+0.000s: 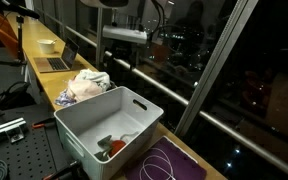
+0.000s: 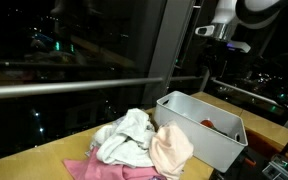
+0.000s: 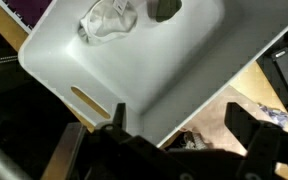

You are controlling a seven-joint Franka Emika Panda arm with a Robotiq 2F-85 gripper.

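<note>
– On the wooden counter by the window, what sits under the gripper?
– A pale plastic bin, open at the top; it stands toward one end of the counter, with a slot handle cut into one wall.
– And inside it?
– A crumpled white cloth lies on the floor of the bin, toward one end; close beside it the wrist view shows a dark rounded thing; in an exterior view a small red-orange thing also lies on the bin floor; whether those two are the same I cannot tell.
– How does the gripper stand?
– It hangs above the bin, well clear of the cloth; its jaws are spread wide with nothing between them; it touches neither the bin nor anything in it.
– What lies around the bin?
– A pile of clothes, white and pink, is heaped just beside the bin on the counter; whether it touches the wall I cannot tell; on the opposite side lies a purple mat with a white cable looped on it; farther along the counter sits a laptop; behind it all is the dark glass, with a metal rail running across it.
</note>
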